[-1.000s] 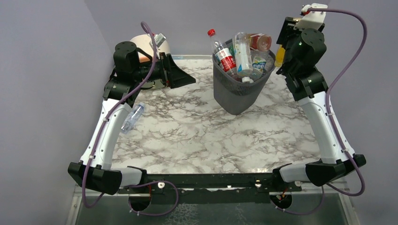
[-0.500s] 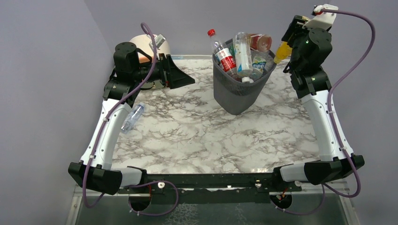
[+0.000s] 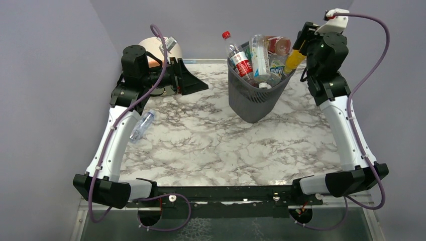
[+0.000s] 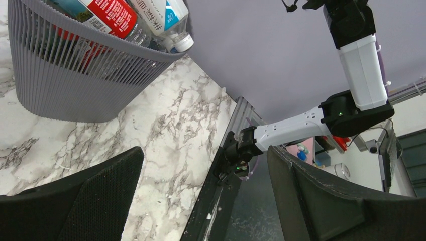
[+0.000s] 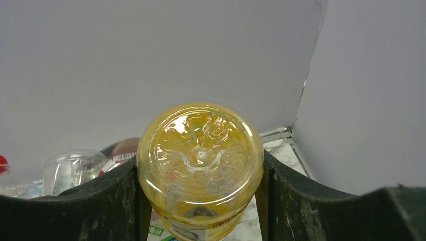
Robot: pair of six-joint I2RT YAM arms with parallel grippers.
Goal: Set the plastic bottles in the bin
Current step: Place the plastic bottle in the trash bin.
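The dark grey mesh bin (image 3: 253, 98) stands at the back centre of the marble table, piled with several plastic bottles, among them a red-capped one (image 3: 237, 54) and a clear one (image 3: 259, 57). My right gripper (image 3: 300, 49) is raised beside the bin's right rim, shut on a yellow bottle (image 3: 294, 58) that tilts toward the rim. In the right wrist view the yellow bottle's base (image 5: 201, 160) fills the gap between the fingers. My left gripper (image 3: 195, 80) hovers open and empty left of the bin (image 4: 75, 75). A clear bottle (image 3: 142, 125) lies on the table's left side.
A round beige drawer unit (image 3: 150, 46) stands in the back left corner behind the left arm. Grey walls close the table at the back and sides. The right arm (image 4: 359, 65) rises along the table's right edge.
My right gripper has swung left from the back right corner toward the bin's rim, carrying the yellow bottle. The left arm has stayed where it was.
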